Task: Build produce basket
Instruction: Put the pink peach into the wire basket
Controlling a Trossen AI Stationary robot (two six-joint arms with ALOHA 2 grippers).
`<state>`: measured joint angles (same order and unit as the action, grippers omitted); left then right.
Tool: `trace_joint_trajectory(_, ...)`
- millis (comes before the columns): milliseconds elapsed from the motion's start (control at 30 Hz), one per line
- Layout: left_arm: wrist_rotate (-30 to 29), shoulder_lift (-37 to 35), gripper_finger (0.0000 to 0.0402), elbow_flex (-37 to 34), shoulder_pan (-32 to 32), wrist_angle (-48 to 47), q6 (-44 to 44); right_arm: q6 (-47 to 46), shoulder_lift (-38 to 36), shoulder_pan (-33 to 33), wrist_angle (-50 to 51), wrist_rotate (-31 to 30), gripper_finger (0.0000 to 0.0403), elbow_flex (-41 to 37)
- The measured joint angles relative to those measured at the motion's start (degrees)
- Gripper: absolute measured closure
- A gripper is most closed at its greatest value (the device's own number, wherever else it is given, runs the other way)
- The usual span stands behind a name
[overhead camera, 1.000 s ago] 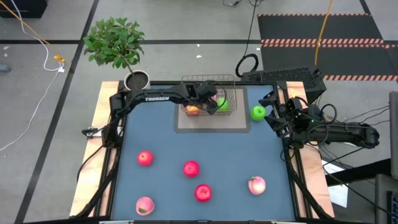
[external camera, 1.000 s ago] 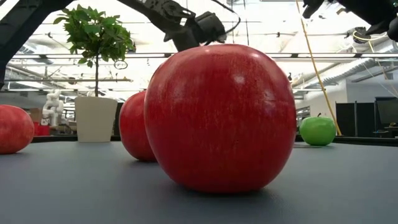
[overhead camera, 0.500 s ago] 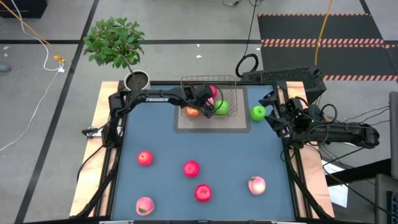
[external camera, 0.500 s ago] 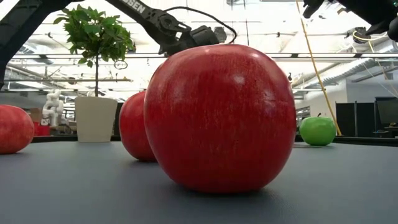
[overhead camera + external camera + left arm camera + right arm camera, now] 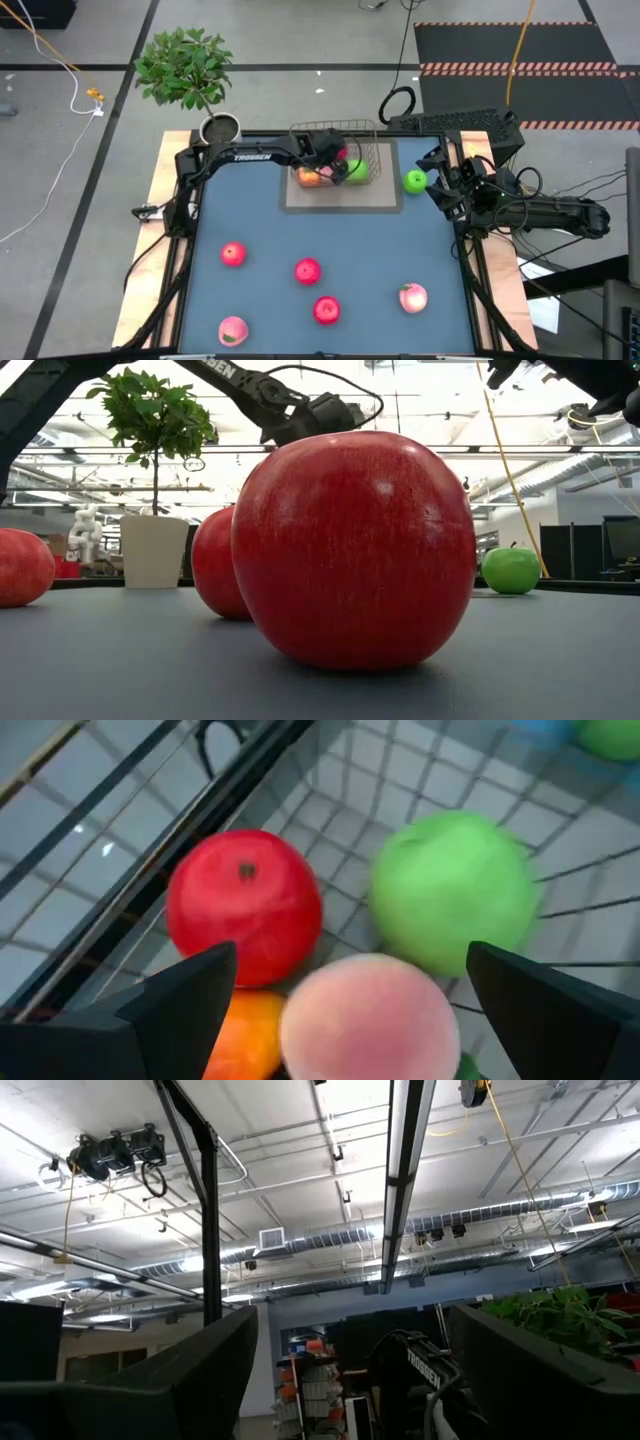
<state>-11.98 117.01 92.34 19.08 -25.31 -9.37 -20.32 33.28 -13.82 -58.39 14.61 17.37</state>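
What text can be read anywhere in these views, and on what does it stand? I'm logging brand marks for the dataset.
"TROSSEN", white letters on the left arm, high view.
Partial white letters, "SEN", on the same arm in the low view.
White lettering on the dark arm part in the right wrist view: too blurred to read.
Nothing else legible.

One wire basket (image 5: 338, 160), directly under the left gripper (image 5: 330, 158); inside it four fruits below the spread fingers — one red apple (image 5: 243, 907), one green apple (image 5: 452, 890), one pink peach (image 5: 372, 1017), one orange fruit (image 5: 240, 1035). Loose fruits on the table number six: one green apple (image 5: 415, 181) just beside the right gripper (image 5: 438, 180); three red apples (image 5: 233, 254) (image 5: 307, 270) (image 5: 326, 309) and two pink peaches (image 5: 232, 329) (image 5: 413, 297), all well apart from both grippers — ten fruits altogether; two arms.
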Motion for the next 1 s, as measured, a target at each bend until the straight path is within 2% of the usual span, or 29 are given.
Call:
trace_joint_trajectory(300,-0.1,0.0,0.0007,6.1,-1.5,-0.3,7.2,0.2,0.0,0.0,0.1,0.0,0.0083,0.0)
trace_joint_trajectory(533,0.1,0.0,0.0007,9.7,-5.6,0.1,14.0,0.2,0.0,0.0,0.2,0.0,0.0083,0.0)
trace_joint_trajectory(700,4.5,0.0,0.0007,9.0,-9.7,2.6,17.2,0.2,0.0,0.0,0.2,0.0,0.0083,0.0)
trace_joint_trajectory(800,7.4,0.0,0.0007,7.7,-11.9,8.6,17.2,0.0,0.0,0.0,0.2,0.0,0.0083,0.0)
trace_joint_trajectory(1000,8.6,1.0,0.0007,2.9,-14.1,32.5,14.2,-1.4,0.0,0.0,-0.2,0.0,0.0083,0.0)
